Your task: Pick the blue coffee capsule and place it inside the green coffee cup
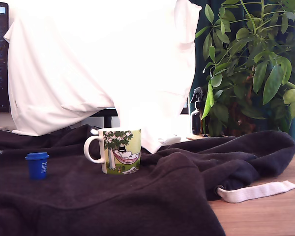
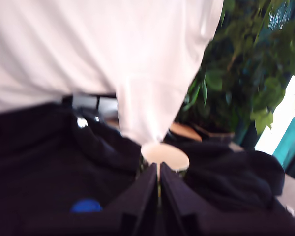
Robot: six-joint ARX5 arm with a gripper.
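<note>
Nearby, the blue coffee capsule (image 1: 37,164) stands apart from the green coffee cup (image 1: 120,150) on dark cloth (image 1: 152,196); tool (image 2: 159,173) together.

The green coffee cup (image 1: 119,150) looks like glossy glazed ceramic with a smooth printed side and a white handle. It stands on a dark cloth (image 1: 137,196), matt and soft, slightly fuzzy. Left of the cup in the exterior view, the blue coffee capsule (image 1: 37,164) looks like smooth plastic with a dull sheen. Behind the cup hangs a white sheet (image 1: 103,64) of plain matt fabric. Right of the cloth, the table (image 1: 270,216) shows matt wood grain, with a white woven strap (image 1: 255,191) on it.
</note>
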